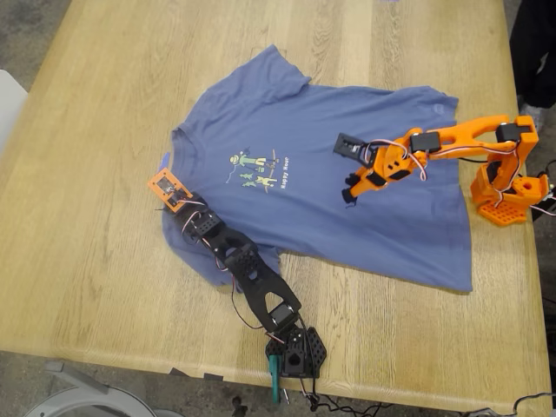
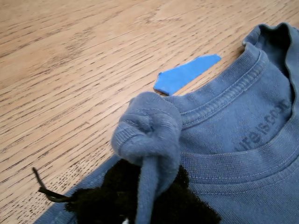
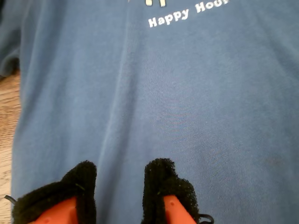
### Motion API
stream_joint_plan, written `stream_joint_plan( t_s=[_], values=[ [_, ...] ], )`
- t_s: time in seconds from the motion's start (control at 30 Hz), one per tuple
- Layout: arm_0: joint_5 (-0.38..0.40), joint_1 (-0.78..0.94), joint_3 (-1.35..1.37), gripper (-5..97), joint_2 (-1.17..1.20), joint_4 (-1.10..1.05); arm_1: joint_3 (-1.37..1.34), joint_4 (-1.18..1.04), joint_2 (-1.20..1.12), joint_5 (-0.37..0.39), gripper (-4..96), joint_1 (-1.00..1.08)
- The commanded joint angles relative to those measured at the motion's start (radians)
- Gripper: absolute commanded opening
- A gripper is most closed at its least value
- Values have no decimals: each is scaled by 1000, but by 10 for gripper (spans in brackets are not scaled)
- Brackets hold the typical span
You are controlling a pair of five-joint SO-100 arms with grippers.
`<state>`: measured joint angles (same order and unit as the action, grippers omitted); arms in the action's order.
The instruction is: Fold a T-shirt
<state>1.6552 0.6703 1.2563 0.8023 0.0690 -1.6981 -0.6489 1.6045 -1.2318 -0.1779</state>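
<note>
Soft, even light falls on the table [image 1: 95, 217], with faint shadows beneath both arms. The wrist views blur close up, especially the dark padding.

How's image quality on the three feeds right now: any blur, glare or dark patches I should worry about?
Exterior view: evenly lit, sharp, soft shadows only under the arms, no glare on the table. First wrist view: the bunched T-shirt at my first pincer is sharp, though the black pads read as a dark featureless patch. Second wrist view: the print is legible; the pads of my second pincer are slightly soft.
</note>
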Motion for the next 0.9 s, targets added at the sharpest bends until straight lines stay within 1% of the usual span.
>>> stream_joint_plan(
  t_s=[0.0, 0.23, 0.5, 0.7, 0.87],
  values=[
    [8, -44, -41, 0, 5, 12, 23, 32, -11, 6, 179, 5],
    [11, -66, -74, -1, -3, 37, -43, 132, -46, 11, 176, 29],
    [12, -83, -130, -1, 8, 89, -43, 219, -140, 18, 177, 40],
    [11, -94, -133, 0, 40, 140, -23, 221, -201, 23, 175, 40],
    [12, -109, -133, 0, 80, 184, 51, 216, -296, 21, 175, 51]
  ],
)
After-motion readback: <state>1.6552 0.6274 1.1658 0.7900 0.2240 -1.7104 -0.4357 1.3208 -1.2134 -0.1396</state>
